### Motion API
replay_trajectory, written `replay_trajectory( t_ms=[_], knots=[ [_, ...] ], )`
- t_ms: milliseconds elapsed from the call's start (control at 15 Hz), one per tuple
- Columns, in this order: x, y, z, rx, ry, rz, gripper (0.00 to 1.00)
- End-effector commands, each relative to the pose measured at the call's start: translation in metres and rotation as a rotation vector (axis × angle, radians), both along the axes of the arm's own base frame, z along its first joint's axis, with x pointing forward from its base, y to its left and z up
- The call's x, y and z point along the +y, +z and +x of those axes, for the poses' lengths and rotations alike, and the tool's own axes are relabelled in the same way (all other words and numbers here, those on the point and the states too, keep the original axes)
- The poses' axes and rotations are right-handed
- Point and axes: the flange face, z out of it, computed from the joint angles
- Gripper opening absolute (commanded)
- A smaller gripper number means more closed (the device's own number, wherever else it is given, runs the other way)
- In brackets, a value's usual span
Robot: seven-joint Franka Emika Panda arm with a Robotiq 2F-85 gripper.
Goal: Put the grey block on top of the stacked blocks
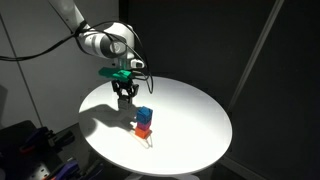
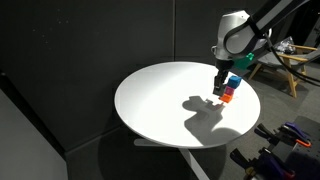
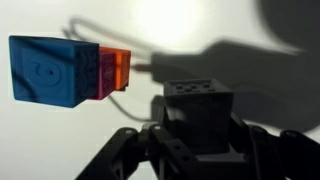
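The stacked blocks stand on the round white table, a blue cube (image 1: 145, 113) above an orange-red cube (image 1: 143, 129). They also show in an exterior view (image 2: 231, 88) and at the left of the wrist view (image 3: 70, 70). My gripper (image 1: 124, 93) hangs a little above the table just beside the stack, apart from it. In the wrist view the gripper (image 3: 198, 140) is shut on the grey block (image 3: 198, 112), which looks dark in shadow between the fingers. The gripper also shows in an exterior view (image 2: 219, 89).
The white round table (image 1: 190, 120) stands before black curtains. The arm casts a dark shadow on the tabletop (image 2: 200, 115). Dark equipment sits below the table edge (image 1: 30, 145). A wooden chair frame (image 2: 290, 65) stands behind the table.
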Motion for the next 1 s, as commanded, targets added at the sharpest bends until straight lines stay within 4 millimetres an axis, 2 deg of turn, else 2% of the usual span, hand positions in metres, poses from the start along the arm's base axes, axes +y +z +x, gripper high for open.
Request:
replay_trajectory(
  t_ms=[0,467,933],
  knots=[
    [-0.004,0.029,-0.011,-0.009,-0.008,-0.001,0.30],
    [-0.016,0.071,-0.018,-0.032,-0.058,0.000,0.30],
    [-0.046,0.096,-0.021,-0.026,-0.166,-0.006,0.30]
  ],
)
